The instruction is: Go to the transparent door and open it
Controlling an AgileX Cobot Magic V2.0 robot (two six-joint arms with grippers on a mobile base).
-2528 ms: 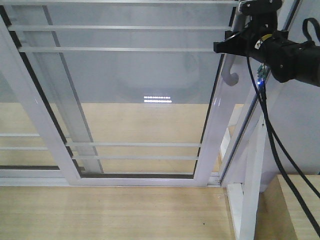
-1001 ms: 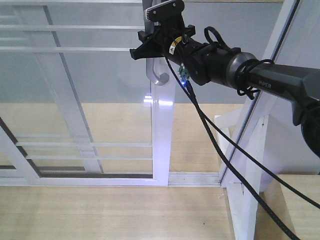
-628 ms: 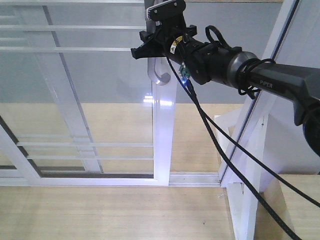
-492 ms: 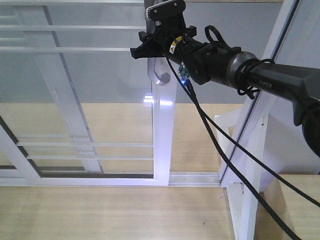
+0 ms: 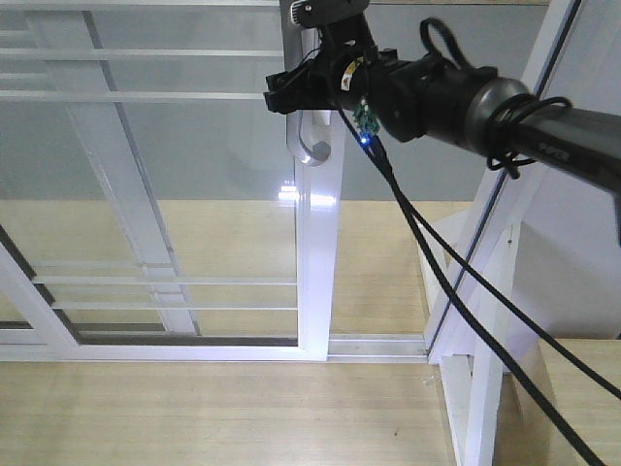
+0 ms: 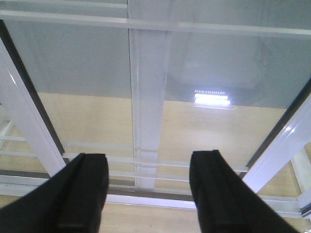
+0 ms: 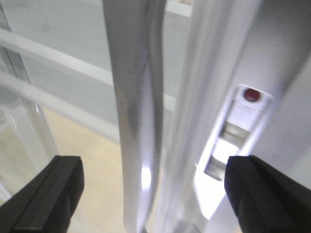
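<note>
Beside handle (image 7: 138, 121), red-dotted latch (image 7: 234, 141), right-wrist view only

transparent door (image 5: 315, 262) — white-framed, upright, standing partly open.

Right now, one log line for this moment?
transparent door: partly open | right gripper: open, fingers either side of handle | left gripper: open, empty, facing glass

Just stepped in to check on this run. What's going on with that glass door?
The robot is working on the tall clear-glass sliding door in a white frame. Its right claw is open and straddles the curved silver-grey pull handle without clamping it. The door stands partly open, with a gap on its right side. The left claw is open and empty, facing the glass.
</note>
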